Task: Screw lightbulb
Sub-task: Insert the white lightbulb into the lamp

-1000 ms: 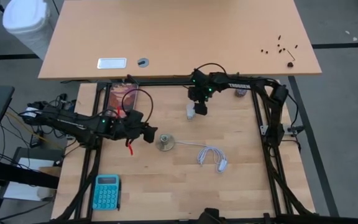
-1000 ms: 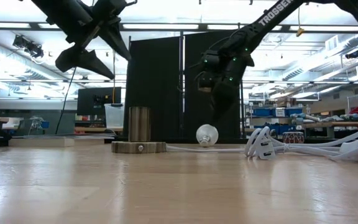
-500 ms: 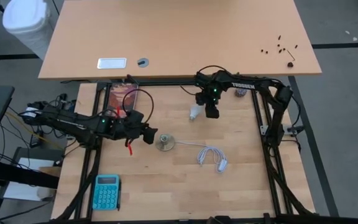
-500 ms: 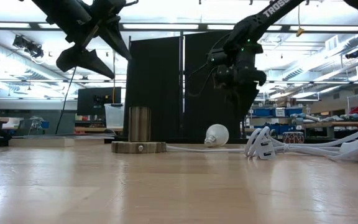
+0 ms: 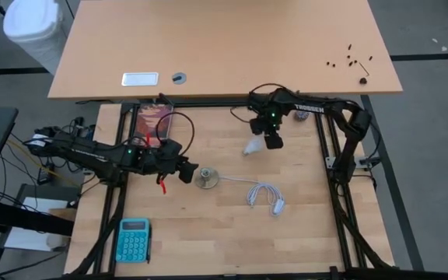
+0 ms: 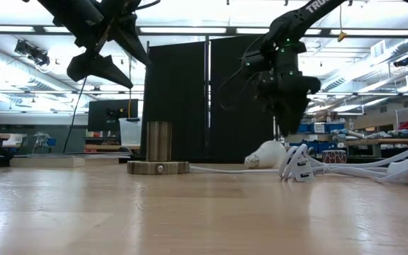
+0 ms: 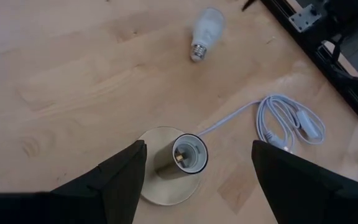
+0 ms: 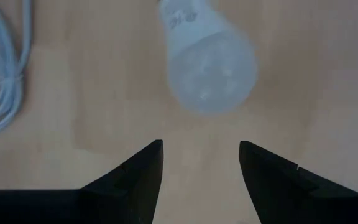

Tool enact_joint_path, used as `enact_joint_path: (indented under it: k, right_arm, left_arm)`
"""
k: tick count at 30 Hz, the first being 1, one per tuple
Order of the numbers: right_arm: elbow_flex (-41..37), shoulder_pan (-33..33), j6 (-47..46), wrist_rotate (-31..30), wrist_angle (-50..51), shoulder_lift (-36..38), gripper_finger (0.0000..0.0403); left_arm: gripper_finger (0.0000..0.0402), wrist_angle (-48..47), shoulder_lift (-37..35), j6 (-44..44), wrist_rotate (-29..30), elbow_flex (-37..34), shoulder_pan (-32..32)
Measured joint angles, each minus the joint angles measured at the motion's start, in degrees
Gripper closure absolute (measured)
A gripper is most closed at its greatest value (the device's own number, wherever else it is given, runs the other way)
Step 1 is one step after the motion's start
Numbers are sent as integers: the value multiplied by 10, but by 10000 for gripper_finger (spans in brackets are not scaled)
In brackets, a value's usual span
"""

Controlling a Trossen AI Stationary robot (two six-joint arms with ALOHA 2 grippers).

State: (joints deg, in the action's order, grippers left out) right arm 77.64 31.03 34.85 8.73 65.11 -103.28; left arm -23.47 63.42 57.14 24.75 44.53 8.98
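While both arms hung over the counter (image 5: 232, 233) in the high view, the bulb (image 5: 251, 147) lay on its side just beside the right end effector (image 5: 271, 141), on the side toward the left arm. The left end effector (image 5: 186, 171) sat just beside the socket (image 5: 206, 179), whose white cable (image 5: 263, 194) coiled farther along.

At counter level, the bulb (image 6: 265, 155) rested on the wood below the right end effector (image 6: 289, 117), clear of the cable loops (image 6: 297, 164); the socket (image 6: 158, 150) stood upright.

From the left wrist, that end effector's fingers (image 7: 122, 177) stood wide apart either side of the socket (image 7: 180, 163), holding nothing, the bulb (image 7: 205, 32) well beyond.

From the right wrist, the fingers (image 8: 140, 177) were spread, empty, the bulb's (image 8: 206, 61) dome just ahead of them.
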Motion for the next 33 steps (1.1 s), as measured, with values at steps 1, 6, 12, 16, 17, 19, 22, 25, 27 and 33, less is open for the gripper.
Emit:
enact_joint_path:
  k: [1, 6, 12, 16, 17, 19, 22, 25, 27, 33]
  right_arm:
    - [-8, -5, -8, 1, 1, 2, 183]
    - [-49, -41, -36, 14, -4, 4, 183]
    - [-149, -61, -82, 56, -89, 88, 200]
    - [-252, -54, -117, 68, -202, 208, 218]
    - [-278, -53, -125, 70, -235, 237, 221]
    - [-332, -53, -138, 81, -302, 288, 225]
    - [-409, -51, -141, 101, -411, 351, 226]
    - [-468, -42, -143, 102, -499, 390, 215]
    - [-493, -30, -155, 102, -536, 398, 198]
    - [-533, 4, -150, 115, -642, 360, 116]
  left_arm:
    - [108, 0, 0, 0, 0, 0, 0]
    - [108, -1, 0, -1, 0, 0, 0]
    - [108, -5, 0, -14, -11, 0, 1]
    - [108, -3, 0, -14, -19, 0, 1]
    - [108, -2, 0, -14, -19, 0, 1]
    - [108, 0, 0, -14, -19, 0, 1]
    - [108, 0, 0, -16, -27, 0, 1]
    - [108, 1, 0, -28, -51, 0, 1]
    - [108, 1, 0, -29, -65, 0, 1]
    - [108, 3, 0, -28, -67, 0, 1]
